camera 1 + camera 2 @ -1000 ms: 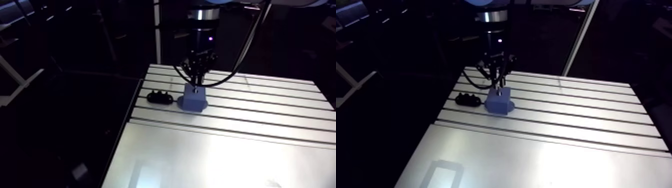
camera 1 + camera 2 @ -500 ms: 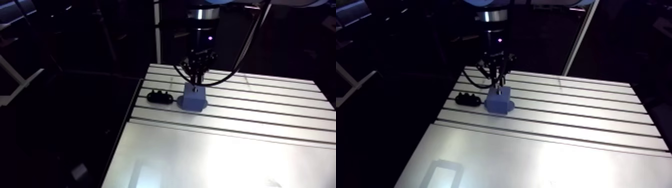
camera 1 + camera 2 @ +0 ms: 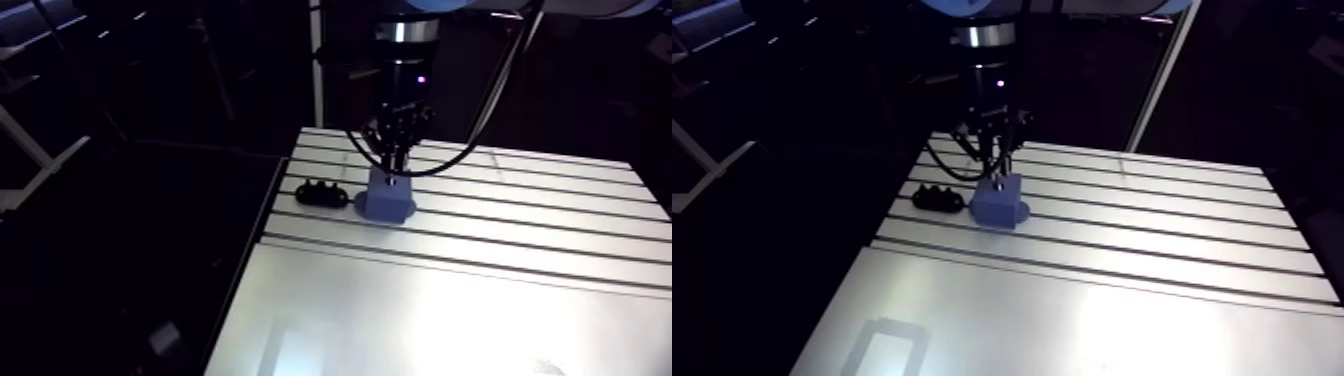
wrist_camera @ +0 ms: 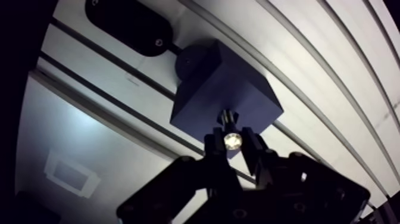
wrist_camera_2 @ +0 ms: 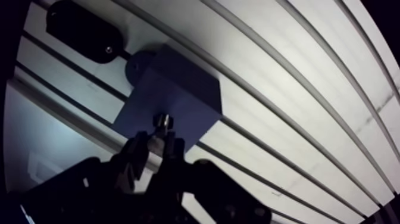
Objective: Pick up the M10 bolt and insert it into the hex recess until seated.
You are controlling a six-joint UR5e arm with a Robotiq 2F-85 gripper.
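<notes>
A blue block [image 4: 220, 83] stands on the slotted table [image 3: 520, 230]. Directly over its top face, my gripper [image 4: 233, 145] is shut on the M10 bolt [image 4: 231, 139]. The bolt hangs upright, its shiny head between the fingertips and its shaft pointing down at the block's top. Whether the tip is inside the recess is hidden by the bolt itself. In the arm view the gripper [image 3: 398, 140] comes straight down over the block [image 3: 388, 197].
A black oblong holder [image 4: 128, 27] lies on the table beside the block, close to the table's left edge [image 3: 270, 215]. Long slots run across the table, and a smooth plate [image 3: 420, 320] covers its near part.
</notes>
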